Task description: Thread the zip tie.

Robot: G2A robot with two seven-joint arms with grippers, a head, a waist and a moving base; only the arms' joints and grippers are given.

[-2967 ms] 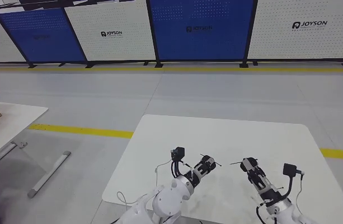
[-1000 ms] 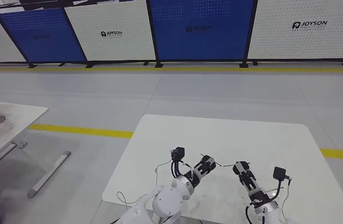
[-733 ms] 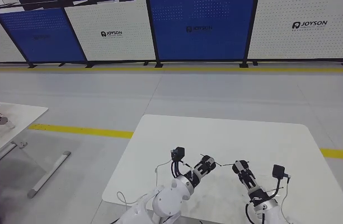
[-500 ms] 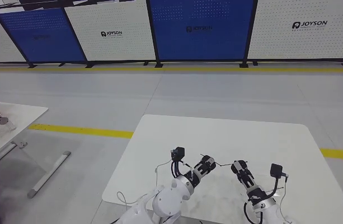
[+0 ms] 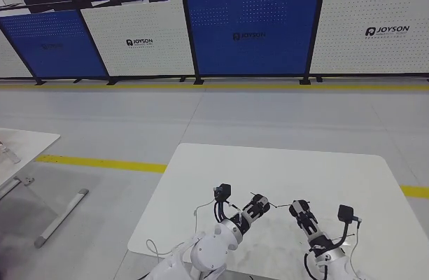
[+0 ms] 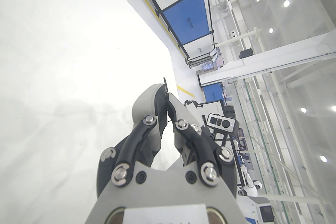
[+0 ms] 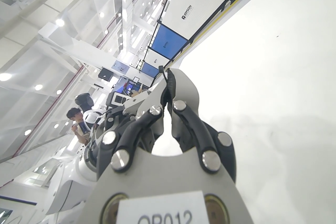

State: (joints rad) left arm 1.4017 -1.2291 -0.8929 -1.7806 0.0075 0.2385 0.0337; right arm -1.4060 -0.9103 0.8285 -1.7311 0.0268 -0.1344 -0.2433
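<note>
arms white | links black | screws silver | jaws grey, black-padded

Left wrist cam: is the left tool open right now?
No: the left tool is shut on the thin black zip tie, whose end sticks out beyond the tool.

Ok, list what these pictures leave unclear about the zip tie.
Left wrist view: the left gripper covers the zip tie except one end.
Right wrist view: the right gripper does the same.
Top view: the zip tie is too thin to tell whether it is threaded.
</note>
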